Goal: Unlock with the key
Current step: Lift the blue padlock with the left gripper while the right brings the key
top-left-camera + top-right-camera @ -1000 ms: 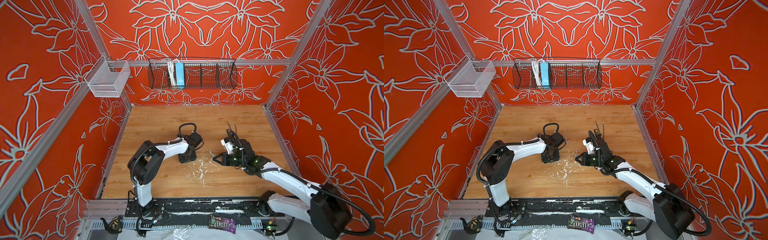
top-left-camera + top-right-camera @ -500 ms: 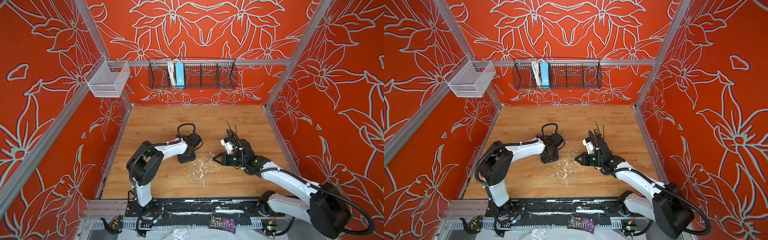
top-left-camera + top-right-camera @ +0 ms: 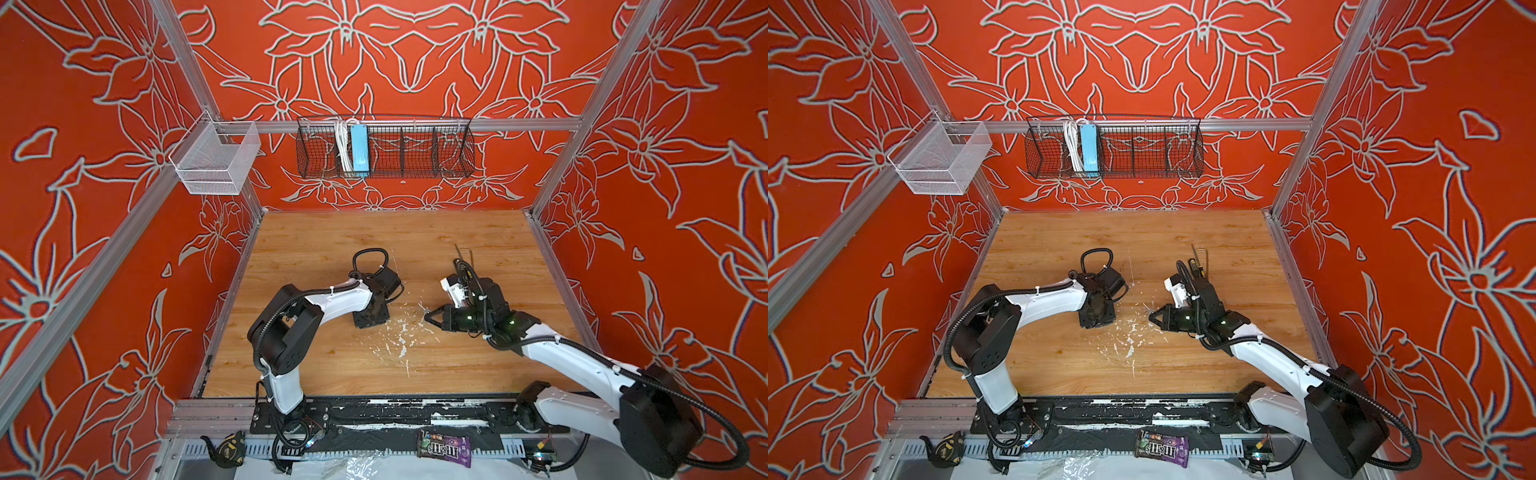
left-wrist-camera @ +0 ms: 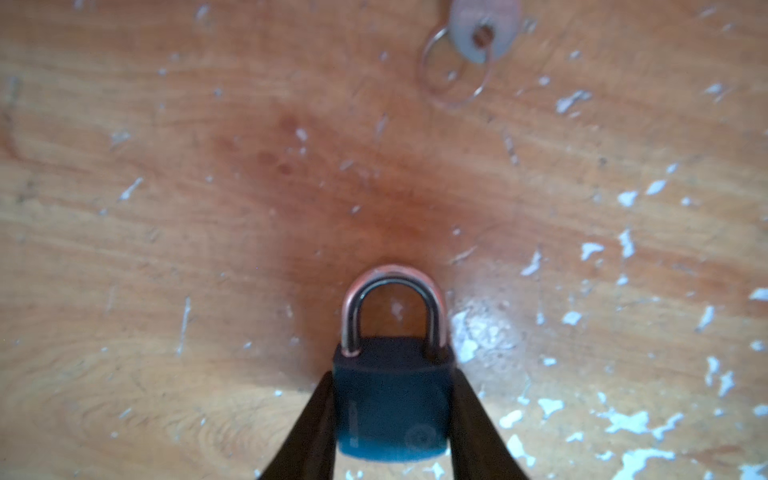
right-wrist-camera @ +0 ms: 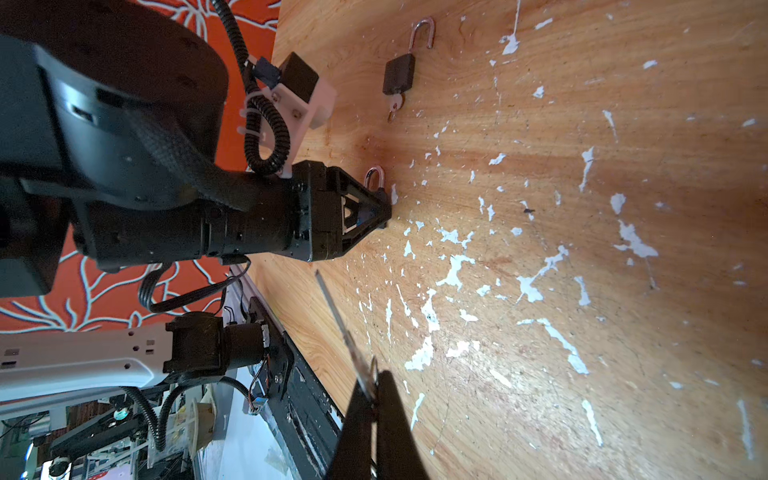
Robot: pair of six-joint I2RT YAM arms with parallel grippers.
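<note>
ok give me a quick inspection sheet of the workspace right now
surface: wooden tabletop, white scuffs mid-table
job's things: padlock, shackle closed; key; second padlock lying apart, shackle open, a key at its base
clutter: candy packet and tape measure on the front ledge
grippers: left pincer on the padlock's sides; right pincer shut on the key
cables: black loop at the left wrist
surroundings: red floral walls; wire basket holding a blue box and white cord; mesh basket

Two arms, same build: the left arm [image 3: 345, 297] and right arm [image 3: 573, 361] wear white shells over chunky black joints. Ribbed black hose [image 5: 237, 37] runs along them. Green lights [image 3: 515, 321] glow on the right one. The left gripper [image 5: 384, 208] is black, braced in triangles.
</note>
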